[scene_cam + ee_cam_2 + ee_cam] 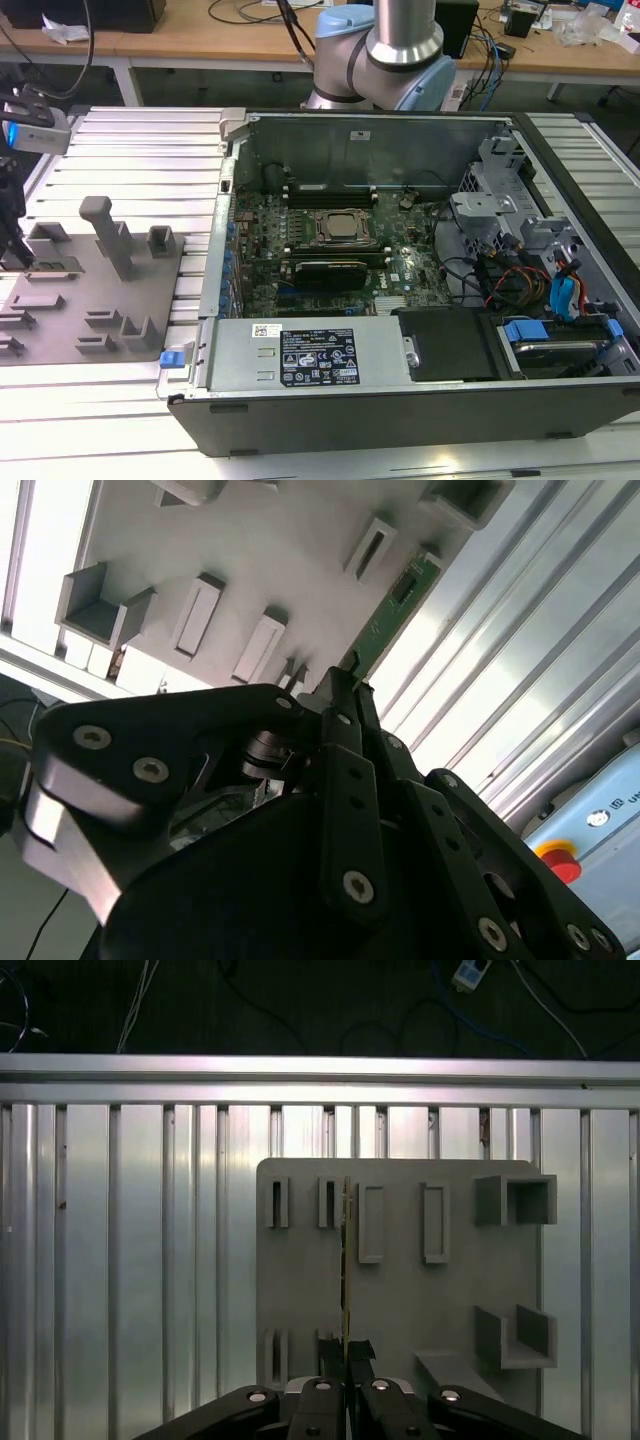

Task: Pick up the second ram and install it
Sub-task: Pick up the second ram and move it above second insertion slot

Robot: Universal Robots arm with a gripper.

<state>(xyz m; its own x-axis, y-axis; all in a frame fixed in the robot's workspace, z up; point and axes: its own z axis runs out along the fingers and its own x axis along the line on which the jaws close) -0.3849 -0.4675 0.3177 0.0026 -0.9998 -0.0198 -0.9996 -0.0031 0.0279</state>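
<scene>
Early stage: the gripper (346, 1352) is clamped on the ram (396, 613), standing edge-on at the tray (400, 1300), exterior view's left, well apart from the motherboard (405, 262); nothing installed

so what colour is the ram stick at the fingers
Green; the second ram shows its flat face best in the second wrist view.
</scene>
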